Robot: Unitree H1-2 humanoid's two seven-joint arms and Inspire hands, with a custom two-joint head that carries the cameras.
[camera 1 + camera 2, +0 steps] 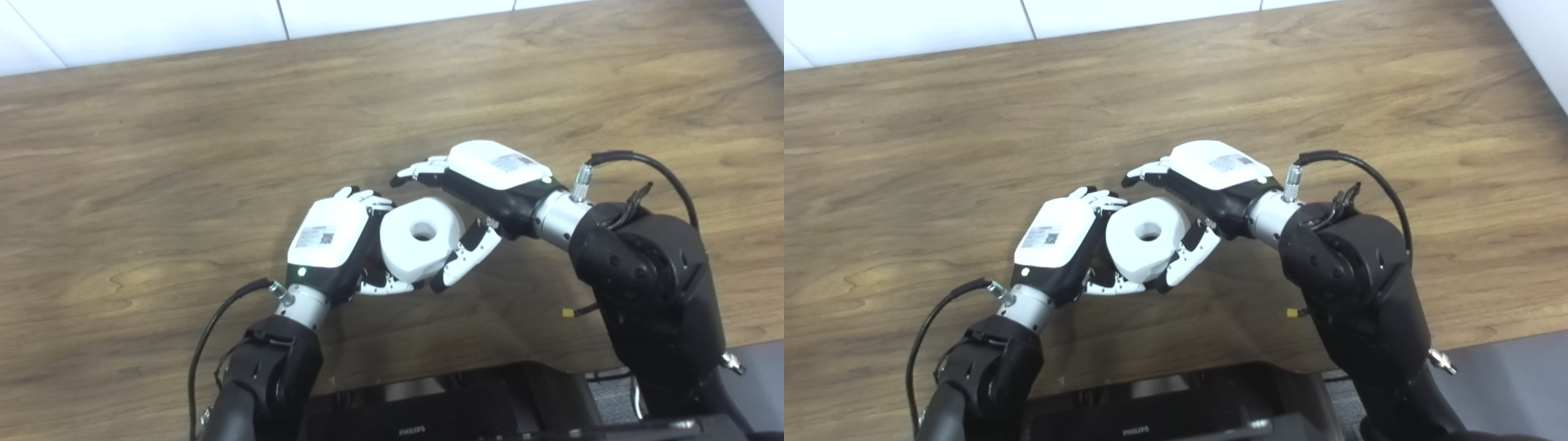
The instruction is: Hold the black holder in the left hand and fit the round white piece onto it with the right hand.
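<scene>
Hands at the moment of fitting, both head views. I read my left hand (331, 245) as wrapped around something at its palm, fingers curled at the 9 o'clock side of the round white plastic piece with a central hole (420, 244); the black holder itself is hidden behind that hand and the piece, so I cannot tell whether the grasp is on it or how firm it is. My right hand (484, 190) arches over the piece from 2 o'clock: its upper fingers (422, 169) reach past the 12 o'clock edge without clearly touching, and its lower fingers (1188, 254) lie against the 4 o'clock flank. I judge this hand as loosely cupping rather than clamping the piece. The piece sits between the 2 hands, above the brown wood-grain table (184, 153), near the middle of the view.

Orientation: the piece is a short thick ring. Its bore axis, which I take as the axis that matters, points up toward the cameras, tipped slightly toward 12 o'clock; the flat face with the hole looks upward.

Risk, as I judge it: if the bore is not square to the hidden holder, a push could jam it crooked. Opening the right hand early could let the ring slip off and roll.
</scene>
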